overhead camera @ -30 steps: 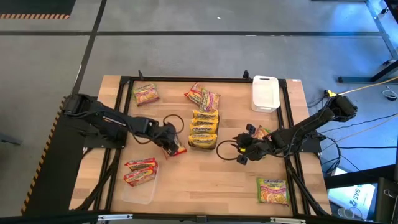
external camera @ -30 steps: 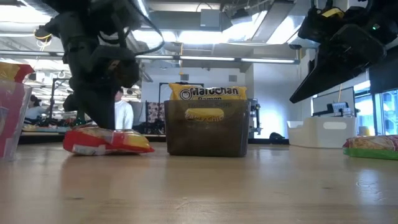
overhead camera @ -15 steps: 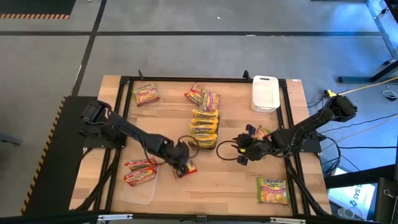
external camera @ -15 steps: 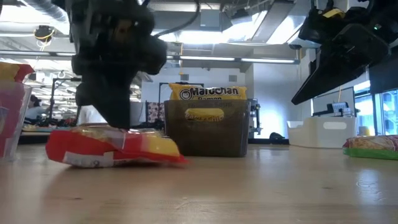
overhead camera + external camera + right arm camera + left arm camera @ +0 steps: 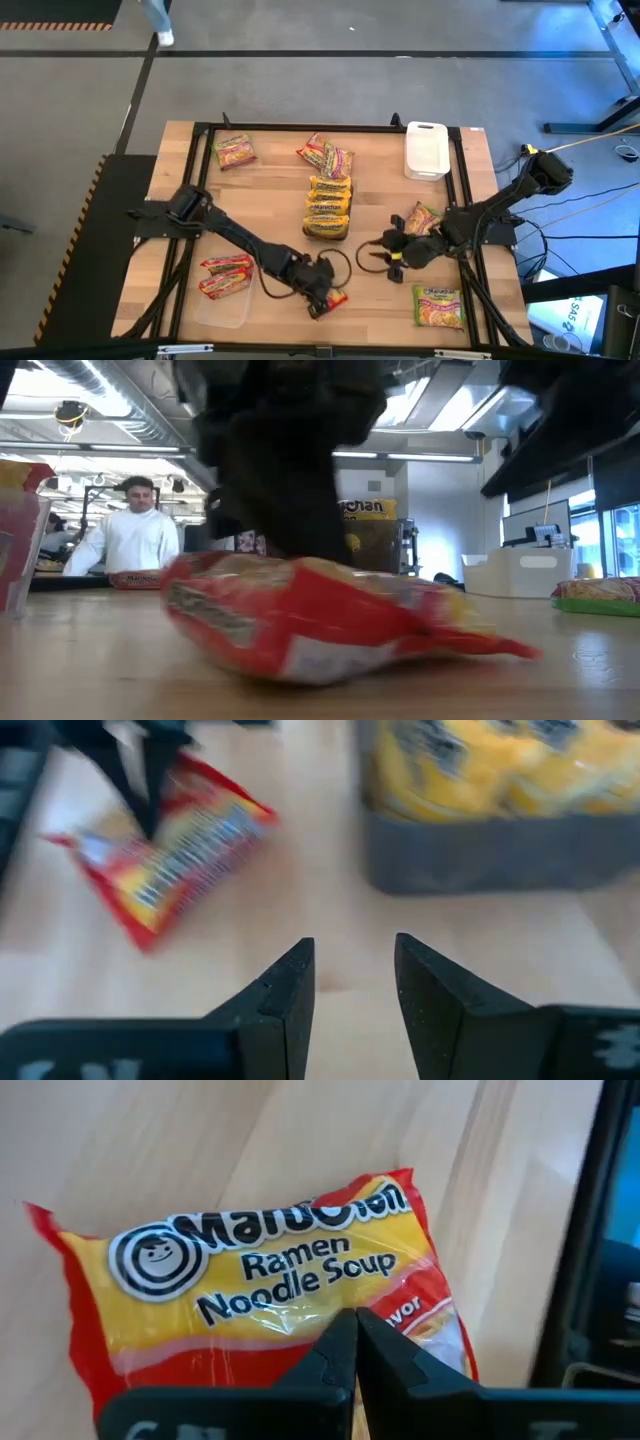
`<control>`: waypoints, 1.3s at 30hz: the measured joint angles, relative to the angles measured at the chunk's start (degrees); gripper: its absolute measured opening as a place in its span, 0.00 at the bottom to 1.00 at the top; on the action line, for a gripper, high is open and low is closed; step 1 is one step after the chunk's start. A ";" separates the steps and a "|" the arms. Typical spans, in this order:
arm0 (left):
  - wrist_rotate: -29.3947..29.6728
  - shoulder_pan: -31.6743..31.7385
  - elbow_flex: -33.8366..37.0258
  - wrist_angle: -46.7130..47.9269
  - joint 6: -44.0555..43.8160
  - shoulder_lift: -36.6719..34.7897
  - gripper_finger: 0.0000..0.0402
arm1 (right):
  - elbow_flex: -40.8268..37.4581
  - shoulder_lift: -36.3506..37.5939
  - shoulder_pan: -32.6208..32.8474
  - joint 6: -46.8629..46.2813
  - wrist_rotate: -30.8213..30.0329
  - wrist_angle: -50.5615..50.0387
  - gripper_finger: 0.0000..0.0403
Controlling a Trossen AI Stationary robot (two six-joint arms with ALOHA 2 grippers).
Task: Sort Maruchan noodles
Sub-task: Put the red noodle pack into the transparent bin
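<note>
A red and yellow Maruchan packet (image 5: 250, 1270) lies flat on the table near the near edge (image 5: 337, 298); it fills the low view (image 5: 330, 615). My left gripper (image 5: 355, 1335) is shut on it, reaching in from the left (image 5: 324, 294). My right gripper (image 5: 350, 985) hovers open a little to the right (image 5: 380, 258), pointing at the red packet (image 5: 170, 840) and touching nothing. Yellow packets fill a dark tray (image 5: 327, 205). Two red packets (image 5: 225, 275) lie in a clear tray. My left gripper has its shut fingertips (image 5: 340, 1342) on the red packet's printed top face, just below the lettering (image 5: 300, 1305). It comes from above, pointing down. The packet lies flat on the table under it. Whether wrapper film is nipped between the tips I cannot tell.
Green-and-pink packets (image 5: 420, 218) lie at the far left (image 5: 233, 150), far middle (image 5: 328, 155), beside my right arm and near right (image 5: 438, 305). A white tray (image 5: 426, 150) stands far right. A person (image 5: 130, 540) stands beyond the table.
My left gripper has travelled toward the table's near edge and to the right, staying shut, and the red packet has slid along the table with it, away from the dark tray. My right gripper has shifted slightly toward the near edge.
</note>
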State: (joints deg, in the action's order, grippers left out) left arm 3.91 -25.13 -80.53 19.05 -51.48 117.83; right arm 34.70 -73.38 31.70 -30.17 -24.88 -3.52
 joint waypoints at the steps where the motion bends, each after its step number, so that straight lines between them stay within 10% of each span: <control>1: 1.76 -0.28 -1.81 0.32 1.24 0.81 0.00 | 0.00 0.00 1.09 -0.07 0.02 1.46 0.29; 14: 14.71 -7.55 -18.94 7.08 8.08 1.98 0.00 | 0.02 -1.69 7.06 -13.24 -0.14 9.31 0.38; 25: 22.16 -14.78 -9.16 6.43 -5.14 2.06 0.00 | 0.02 -18.01 4.35 -26.47 2.51 25.69 0.77; 39: 24.66 -13.77 4.69 -7.21 -6.47 2.05 0.00 | 4.38 -32.01 -1.09 -32.48 14.20 34.33 0.81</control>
State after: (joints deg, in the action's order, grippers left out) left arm 28.58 -38.89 -75.84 11.84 -57.95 119.87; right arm 39.07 -105.40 30.61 -62.66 -10.68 30.82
